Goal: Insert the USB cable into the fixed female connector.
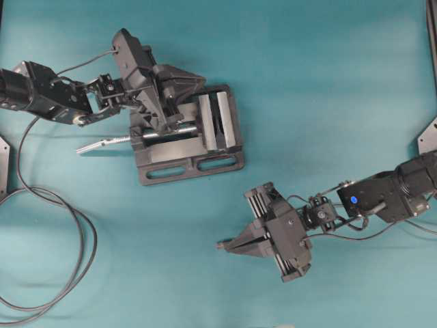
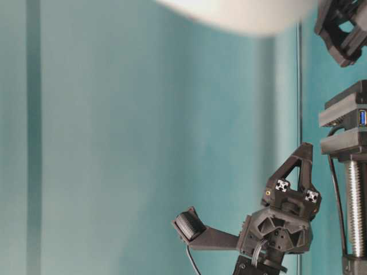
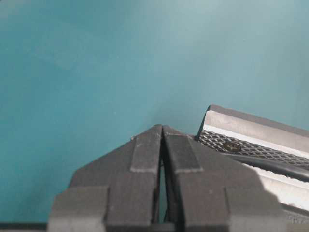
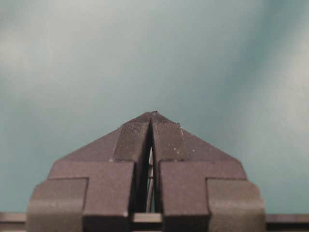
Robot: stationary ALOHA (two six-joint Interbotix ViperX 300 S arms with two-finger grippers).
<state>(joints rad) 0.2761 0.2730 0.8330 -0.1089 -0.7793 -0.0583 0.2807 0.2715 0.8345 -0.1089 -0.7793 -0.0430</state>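
teal matting covers the whole work surface (image 1: 328,82), and on it, left of centre in the overhead view, sits a grey metal vise (image 1: 194,137) with its two pale jaw plates standing parallel and a narrow gap between them. its silver screw handle (image 1: 106,143) sticks out to the left, lying nearly level across the picture.

the left gripper (image 1: 198,80) hangs over the vise's upper left part, fingers pressed tip to tip with nothing between them; the left wrist view confirms this (image 3: 161,128), showing the two black fingers meeting at a point above the mat with a checkered vise jaw face just to the right and a dark cable running along that jaw.

the right gripper (image 1: 229,244) rests low and right of the vise, well apart from it, pointing left; its fingers are likewise closed together and empty, as the right wrist view (image 4: 153,116) shows over bare mat.

a long looped black cable (image 1: 65,225) runs from beneath the left arm down the left edge and curls in big loops at the lower left corner.

in the table-level view a small dark socket with a blue insert (image 2: 362,117), the fixed female connector, sits clamped at the vise top, its opening facing the camera. the thin usb cable with its plug cannot be made out.
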